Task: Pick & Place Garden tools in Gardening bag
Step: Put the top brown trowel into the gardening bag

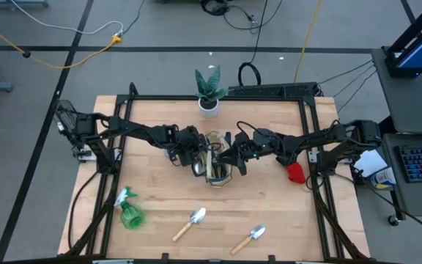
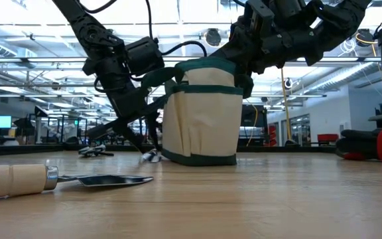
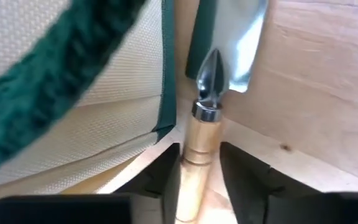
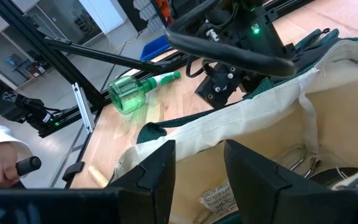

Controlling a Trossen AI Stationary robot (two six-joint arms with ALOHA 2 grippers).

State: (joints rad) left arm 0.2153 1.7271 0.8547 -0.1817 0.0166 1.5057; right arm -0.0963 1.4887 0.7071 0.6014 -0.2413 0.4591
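The left tool [image 3: 199,180] sits low beside the gardening bag [image 2: 201,113], its two dark fingers [image 3: 163,180] either side of the pale wooden handle of a trowel [image 3: 199,140] whose silver blade lies flat on the wooden surface [image 1: 167,209] against the bag's beige wall; the fingers bracket the handle closely, but I cannot tell whether they have truly clamped it. The likeliest trouble is a weak pinch on that smooth, round handle: if the lift begins before the fingers bite, the trowel could roll or slide out and drop back beside the bag. The blade also points along the bag's green-trimmed edge, so it could snag the fabric or a loop handle on the way up and drag or tip the light canvas tote. The right tool [image 4: 194,165] hovers over the bag's open mouth with its fingers apart and nothing between them, and the two arms are crowded together above the bag, so a careless swing might knock one against the other or catch a cable. Tools already lie inside the bag, so a new one may catch on them. Well apart on the surface wait the green spray bottle [image 1: 130,211], two more trowels [image 1: 190,223] [image 1: 249,238] and a small red item [image 1: 294,173], while the plant in a white pot [image 1: 209,91] stands behind the bag
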